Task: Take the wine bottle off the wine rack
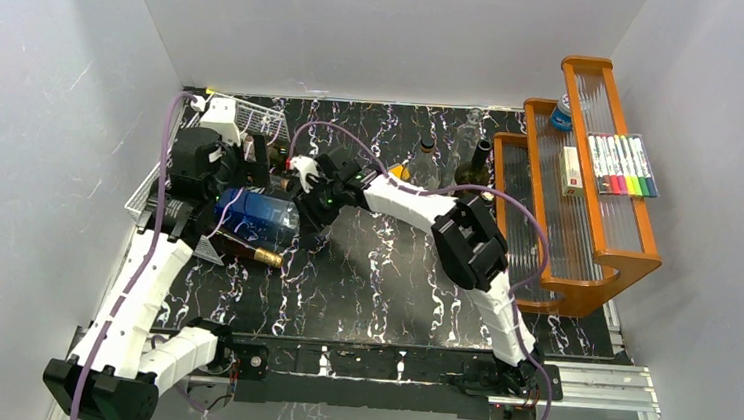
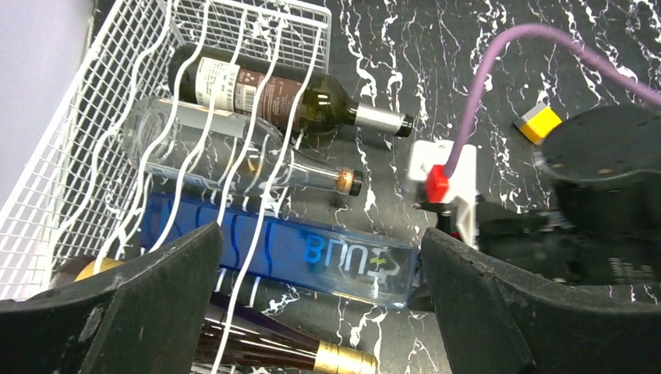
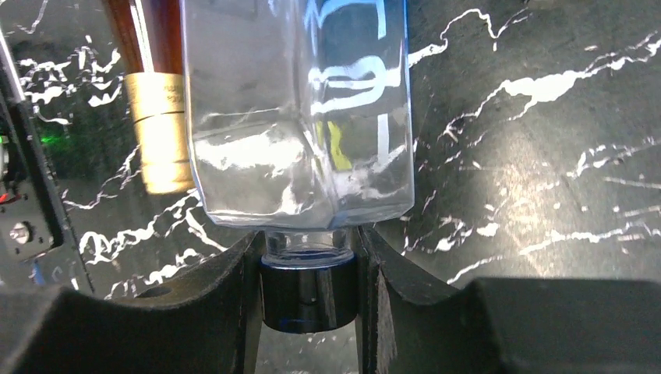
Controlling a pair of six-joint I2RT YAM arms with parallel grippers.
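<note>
Clear bottle (image 2: 234, 156) and gold-capped bottle (image 2: 312, 354) closely flank blue bottle (image 2: 312, 253)

- blue square bottle (image 2: 327, 261): pale block letters along its side, seemingly upside down, roughly "BUU", with a small yellow mark at three o'clock of them; the reading is uncertain.
- dark wine bottle (image 2: 312, 100), at twelve o'clock of the blue one: white paper label (image 2: 222, 84), print too small to read.
- orange shelf (image 1: 635, 259), at two o'clock of the table: markers (image 1: 624, 165), blue can (image 1: 561, 113), white box (image 1: 572, 171); nothing legible.
</note>
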